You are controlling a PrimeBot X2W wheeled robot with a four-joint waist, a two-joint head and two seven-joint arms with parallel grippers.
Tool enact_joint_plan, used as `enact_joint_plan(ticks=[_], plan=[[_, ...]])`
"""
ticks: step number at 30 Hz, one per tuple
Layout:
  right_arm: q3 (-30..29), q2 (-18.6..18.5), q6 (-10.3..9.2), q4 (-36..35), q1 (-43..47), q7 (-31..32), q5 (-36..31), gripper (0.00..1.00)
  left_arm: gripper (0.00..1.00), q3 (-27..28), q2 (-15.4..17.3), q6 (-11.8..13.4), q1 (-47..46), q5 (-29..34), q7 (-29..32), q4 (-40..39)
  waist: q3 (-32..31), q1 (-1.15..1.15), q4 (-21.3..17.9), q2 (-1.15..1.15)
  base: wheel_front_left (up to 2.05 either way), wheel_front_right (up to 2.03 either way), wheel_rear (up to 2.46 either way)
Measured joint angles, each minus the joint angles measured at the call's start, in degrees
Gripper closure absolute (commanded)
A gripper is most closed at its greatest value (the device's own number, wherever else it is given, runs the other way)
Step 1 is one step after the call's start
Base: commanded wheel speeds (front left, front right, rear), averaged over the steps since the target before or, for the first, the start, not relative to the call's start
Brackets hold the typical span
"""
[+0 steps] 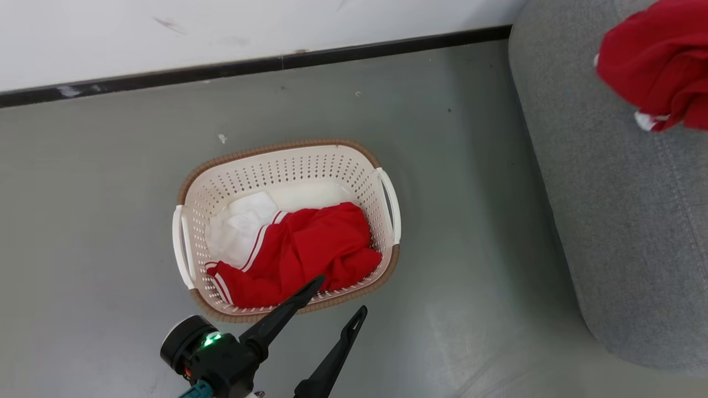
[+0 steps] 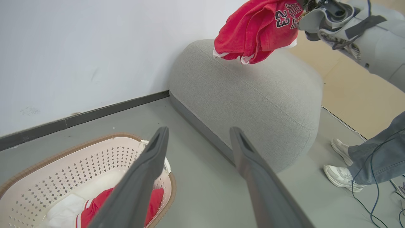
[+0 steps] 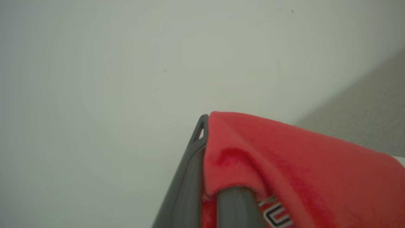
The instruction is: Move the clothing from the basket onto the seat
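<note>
Grey seat beside cream basket on the floor.
Basket holds red garment and white cloth; right tool clamps a red jersey above the seat; left tool gapes wide, empty, by the basket's near rim.

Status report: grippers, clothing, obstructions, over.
Left gripper open, by basket rim. Right gripper shut on red jersey over seat. Red garment, white cloth in basket. Person's feet beside seat.

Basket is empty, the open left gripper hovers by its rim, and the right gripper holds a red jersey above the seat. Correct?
Not empty: the head view shows the basket holding a red garment and a white cloth. The rest stands: left gripper open by its rim, right gripper holding the red jersey above the seat.
</note>
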Motion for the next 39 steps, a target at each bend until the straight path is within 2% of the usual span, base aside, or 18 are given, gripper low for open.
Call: enact_joint_plan(ticks=[8, 18, 30, 39], plan=[[-4.55, -2.22, 0.00, 3.34, -5.72, 0.86, 1.31, 1.00, 0.00, 0.71, 1.14, -0.07, -0.71, 0.25, 0.00, -0.99, 3.14, 0.00, 0.75, 0.00, 0.00, 0.00, 0.00], [-10.68, -3.79, 0.00, 6.94, -12.56, 2.15, 6.23, 1.00, 0.00, 1.21, 1.44, -0.27, -1.76, 0.67, 0.00, -1.46, 6.18, 0.00, 1.06, 0.00, 0.00, 0.00, 0.00], [-17.71, -5.97, -0.01, 12.40, -16.23, 4.75, 9.92, 1.00, 0.00, 2.20, 2.49, -0.85, -2.86, 0.74, 0.01, -1.54, 8.21, 0.00, 0.03, 0.00, 0.00, 0.00, 0.00], [-20.00, -6.88, -0.01, 16.48, -18.31, 6.17, 11.35, 1.00, 0.00, 2.40, 2.80, -1.52, -3.60, 0.73, -0.08, -1.11, 8.19, 0.00, -0.89, 0.00, 0.00, 0.00, 0.00]])
